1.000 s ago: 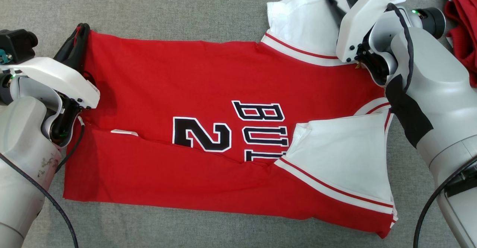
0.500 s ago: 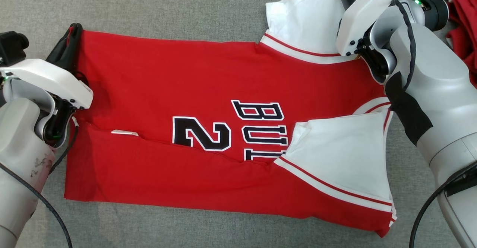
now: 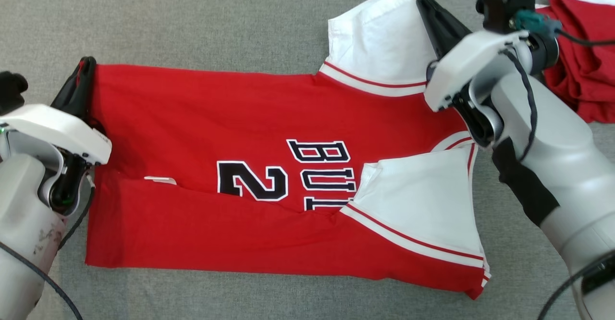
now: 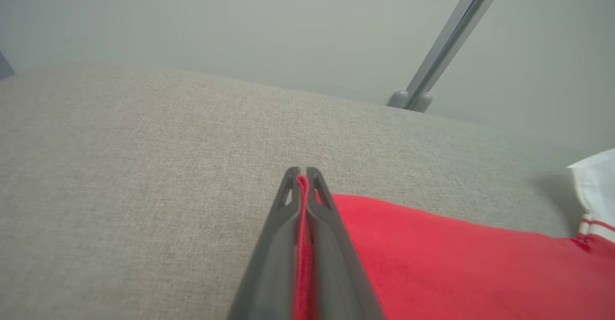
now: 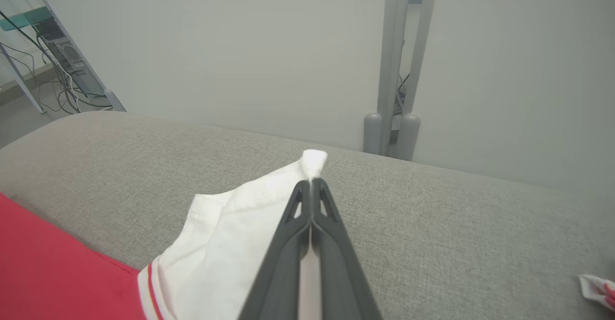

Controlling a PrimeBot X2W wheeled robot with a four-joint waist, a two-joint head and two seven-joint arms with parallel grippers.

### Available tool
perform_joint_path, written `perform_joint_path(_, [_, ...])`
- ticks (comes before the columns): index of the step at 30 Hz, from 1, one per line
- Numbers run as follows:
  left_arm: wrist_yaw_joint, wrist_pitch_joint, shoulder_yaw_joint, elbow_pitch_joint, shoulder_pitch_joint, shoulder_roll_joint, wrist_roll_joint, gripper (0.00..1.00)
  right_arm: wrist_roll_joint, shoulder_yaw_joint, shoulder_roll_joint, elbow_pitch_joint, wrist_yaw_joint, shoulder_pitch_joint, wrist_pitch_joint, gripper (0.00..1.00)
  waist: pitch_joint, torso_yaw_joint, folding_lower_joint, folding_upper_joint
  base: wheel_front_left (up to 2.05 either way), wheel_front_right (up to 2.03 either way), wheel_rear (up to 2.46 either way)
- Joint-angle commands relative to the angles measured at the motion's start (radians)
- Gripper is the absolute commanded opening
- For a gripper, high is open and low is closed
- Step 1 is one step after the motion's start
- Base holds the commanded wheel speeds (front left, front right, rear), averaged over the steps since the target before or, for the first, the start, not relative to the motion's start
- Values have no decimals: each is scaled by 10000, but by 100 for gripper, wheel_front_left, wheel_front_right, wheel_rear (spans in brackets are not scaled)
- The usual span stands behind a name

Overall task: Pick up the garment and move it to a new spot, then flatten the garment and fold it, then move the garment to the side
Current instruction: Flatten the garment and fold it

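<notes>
A red jersey (image 3: 230,118) with white sleeves, a black "2" and black letters lies spread across the grey surface, its near long edge folded over the middle. My left gripper (image 3: 85,66) is shut on the garment's far left corner, and red cloth (image 4: 302,214) shows pinched between the fingers (image 4: 274,224). My right gripper (image 3: 423,0) is shut on the tip of the far white sleeve (image 3: 379,41), with white fabric (image 5: 314,159) poking past the fingertips. The near white sleeve (image 3: 423,204) lies folded inward over the letters.
Another red garment (image 3: 584,65) with white trim is heaped at the far right, close behind my right wrist. Grey padded surface (image 3: 192,17) stretches beyond the jersey. A grey post (image 5: 394,70) and a pale wall stand past the far edge.
The whole head view has shifted, so the camera moved. My left gripper keeps its hold, and my right gripper has closed on the far sleeve; the jersey now sits slightly lower and to the left in view, with the far sleeve drawn out.
</notes>
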Motion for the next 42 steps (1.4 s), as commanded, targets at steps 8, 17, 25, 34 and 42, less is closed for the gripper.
perform_joint_path(8, [-4,-48,952,-741,1295,180,568,0,1566,637,-1650,-2820,1,1987,-288,0,-745,-247,0,0,0,0,0])
perform_joint_path(17, [-4,-49,1957,-1100,2640,52,912,0,2413,81,-2996,-5867,1,4327,-264,0,-1276,-386,0,0,0,0,0])
perform_joint_path(25, [-4,-50,2569,-1594,3569,-45,1295,0,3241,122,-3823,-7783,1,6002,-265,0,-1705,-473,0,0,0,0,0])
perform_joint_path(34, [-5,-50,2983,-2253,4632,-265,2152,0,3624,513,-4514,-8678,1,7262,-265,0,-2172,-396,0,0,0,0,0])
perform_joint_path(42, [-4,-50,3391,-2291,5095,-525,2673,0,3902,1208,-4831,-8822,1,7677,-266,0,-2341,-432,0,0,0,0,0])
